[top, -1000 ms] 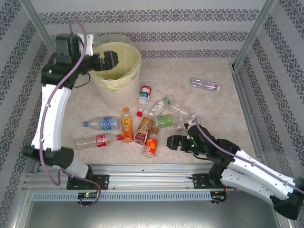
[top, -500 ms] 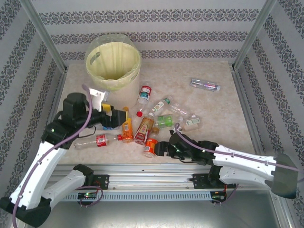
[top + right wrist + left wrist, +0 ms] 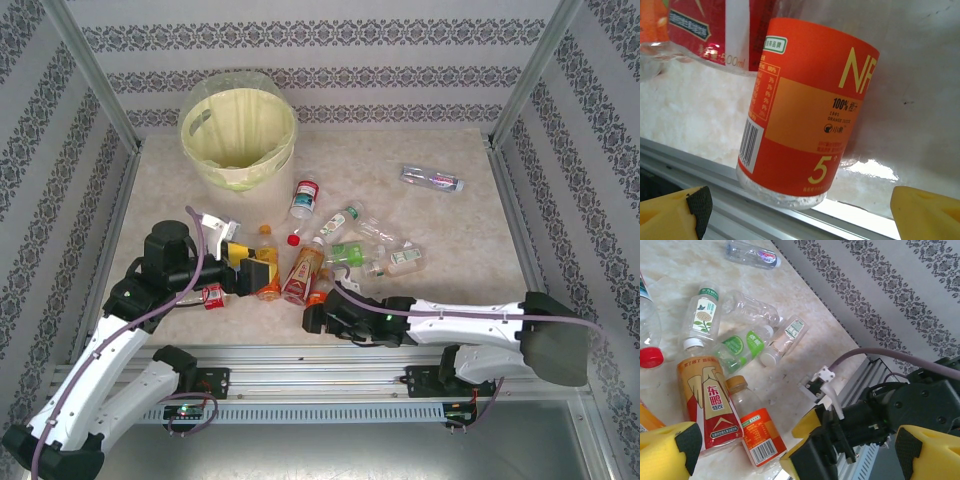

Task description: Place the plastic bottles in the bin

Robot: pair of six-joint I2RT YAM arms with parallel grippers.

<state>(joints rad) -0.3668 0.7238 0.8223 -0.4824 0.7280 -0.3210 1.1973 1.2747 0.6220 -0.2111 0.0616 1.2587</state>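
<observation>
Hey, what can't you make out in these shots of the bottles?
Top view: the left arm hides most of the red-label bottle.
Top view: the right pincer covers the lower part of the orange-label bottle, so contact cannot be told there.
Right wrist view: the fingers are cut off by the bottom edge.
Top view: the far bottle's label print is too small to read.

— Inspector: Camera positions?
— Operator: My top view looks down from the near edge over the whole desk [image 3: 455, 230]. Left wrist: oblique, mid-range. Right wrist: close on the orange-labelled bottle [image 3: 805, 110], shared by both wrists.
</observation>
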